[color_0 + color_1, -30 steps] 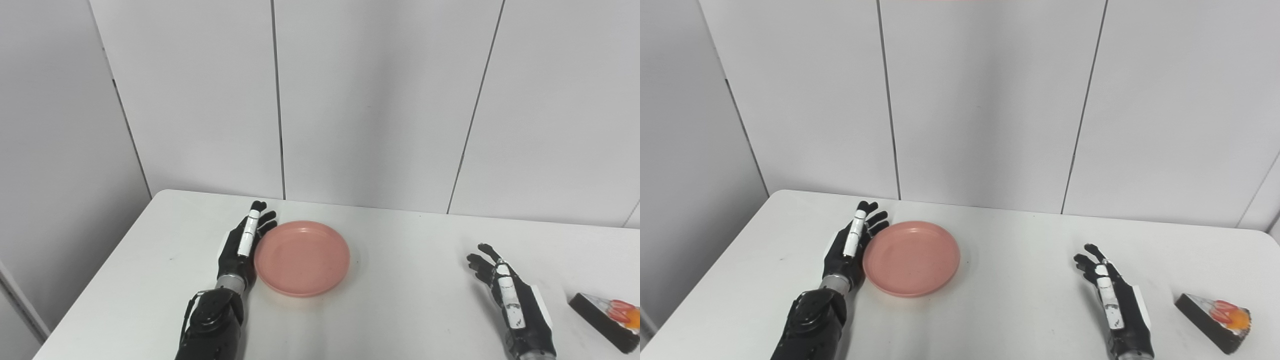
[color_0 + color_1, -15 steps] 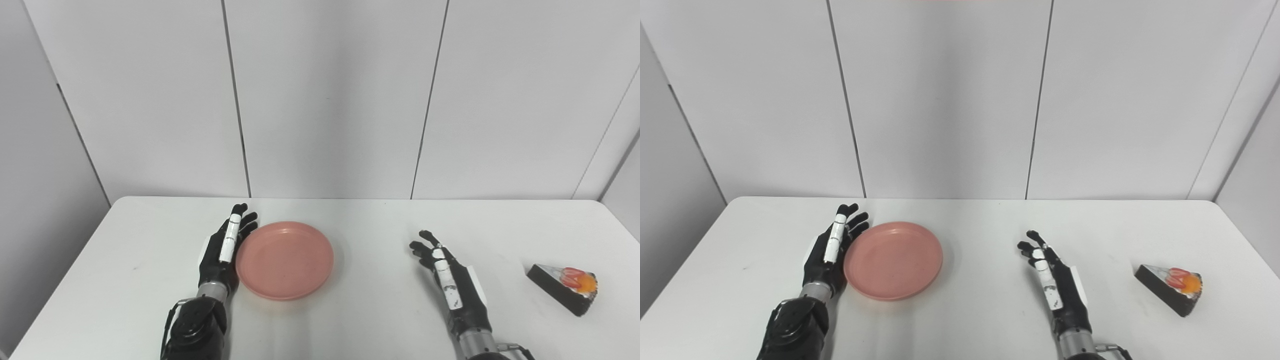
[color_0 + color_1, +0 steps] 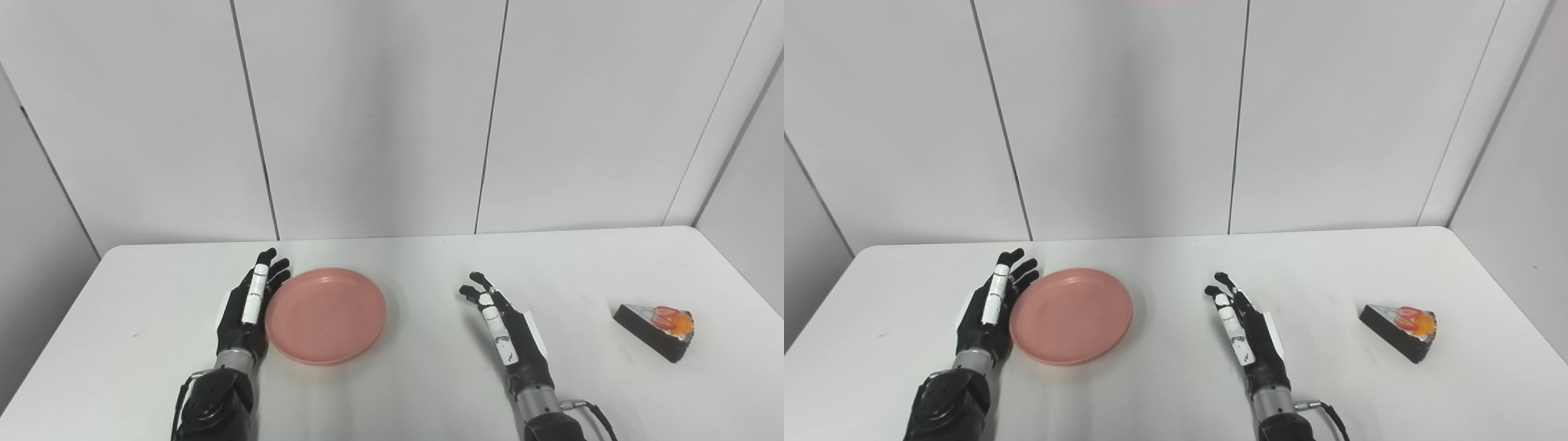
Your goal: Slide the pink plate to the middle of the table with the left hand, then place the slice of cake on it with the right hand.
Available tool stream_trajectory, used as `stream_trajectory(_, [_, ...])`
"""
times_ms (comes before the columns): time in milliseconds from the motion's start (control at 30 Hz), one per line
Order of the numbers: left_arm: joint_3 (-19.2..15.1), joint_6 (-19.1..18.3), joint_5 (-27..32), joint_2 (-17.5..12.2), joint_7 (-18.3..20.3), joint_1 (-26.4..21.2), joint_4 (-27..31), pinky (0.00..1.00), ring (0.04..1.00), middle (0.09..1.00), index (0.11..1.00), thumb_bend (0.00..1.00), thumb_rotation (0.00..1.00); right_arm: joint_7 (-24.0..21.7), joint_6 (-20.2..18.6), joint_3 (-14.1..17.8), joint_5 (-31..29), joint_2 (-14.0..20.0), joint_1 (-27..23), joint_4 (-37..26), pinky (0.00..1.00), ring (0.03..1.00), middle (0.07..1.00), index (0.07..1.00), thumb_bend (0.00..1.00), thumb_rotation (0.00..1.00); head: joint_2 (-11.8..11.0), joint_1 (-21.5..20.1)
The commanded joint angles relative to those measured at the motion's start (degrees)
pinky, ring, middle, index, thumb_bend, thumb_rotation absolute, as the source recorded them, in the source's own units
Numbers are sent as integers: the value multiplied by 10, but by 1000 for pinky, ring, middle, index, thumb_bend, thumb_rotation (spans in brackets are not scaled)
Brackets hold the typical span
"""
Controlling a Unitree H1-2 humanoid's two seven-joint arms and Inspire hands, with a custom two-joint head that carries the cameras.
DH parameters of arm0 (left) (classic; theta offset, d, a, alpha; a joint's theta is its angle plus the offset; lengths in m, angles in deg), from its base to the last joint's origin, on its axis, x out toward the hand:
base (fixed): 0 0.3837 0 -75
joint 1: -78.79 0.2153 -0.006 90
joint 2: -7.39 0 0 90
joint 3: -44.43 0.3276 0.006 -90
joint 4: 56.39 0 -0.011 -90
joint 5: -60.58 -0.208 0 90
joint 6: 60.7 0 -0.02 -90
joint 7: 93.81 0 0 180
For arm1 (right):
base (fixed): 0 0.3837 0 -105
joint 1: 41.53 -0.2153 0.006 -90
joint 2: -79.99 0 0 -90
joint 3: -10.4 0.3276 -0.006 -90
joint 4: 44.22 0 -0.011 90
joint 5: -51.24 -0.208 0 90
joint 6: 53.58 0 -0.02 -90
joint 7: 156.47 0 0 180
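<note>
Looking at our tabletop (image 3: pixel 429 380): left robot hand (image 3: pixel 248 309) flat, fingers spread, pressed against the pink plate (image 3: pixel 326 315) left of center. Right robot hand (image 3: pixel 511 340) open, empty. Cake slice (image 3: pixel 655 329) far right.

On the table (image 3: pixel 429 392), the plate (image 3: pixel 326 315) lies left of centre. The left hand (image 3: pixel 248 309) rests against its left rim. The right hand (image 3: pixel 511 340) lies right of centre, and the cake slice (image 3: pixel 655 323) sits well apart, far right.
</note>
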Motion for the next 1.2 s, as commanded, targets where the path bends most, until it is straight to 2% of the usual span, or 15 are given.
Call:
stream_trajectory(0, [12, -10, 3, 11, 19, -8, -3, 934, 861, 839, 842, 768, 816, 6, -4, -6, 0, -12, 19, 18, 945, 870, 809, 876, 871, 1000, 0, 4])
stream_trajectory(267, [24, -31, 4, 18, 28, -8, 15, 957, 885, 862, 865, 759, 817, 7, -5, -6, -1, -16, 16, 17, 951, 873, 810, 874, 884, 1000, 1, 7])
stream_trajectory(400, [41, -36, -5, 21, 35, -13, 21, 974, 892, 868, 874, 749, 806, 8, -12, -8, 1, -18, 22, 1, 955, 880, 807, 875, 876, 1000, 6, 0])
stream_trajectory(567, [56, -47, -13, 25, 26, -11, 39, 947, 890, 871, 873, 738, 831, 5, -20, -10, 3, -15, 32, -23, 949, 878, 805, 871, 866, 1000, 13, -5])
stream_trajectory(800, [52, -48, -7, 42, 27, -5, 37, 888, 867, 854, 860, 739, 817, -3, -30, -7, -10, -9, 49, -48, 939, 867, 803, 867, 868, 1000, 14, -1])
stream_trajectory(900, [47, -42, 1, 49, 33, -4, 27, 869, 865, 858, 863, 746, 812, -2, -19, -10, -2, -1, 59, -64, 915, 858, 799, 867, 859, 1000, 10, 5])
stream_trajectory(1067, [33, -28, 26, 59, 54, -1, 12, 844, 874, 867, 864, 762, 765, 7, -6, -11, 21, 15, 75, -116, 874, 840, 794, 865, 826, 1000, 8, 7])
stream_trajectory(1167, [24, -24, 37, 60, 66, -3, 0, 863, 877, 869, 864, 760, 746, 14, -9, -9, 39, 23, 80, -151, 847, 833, 802, 866, 808, 1000, 7, 6])
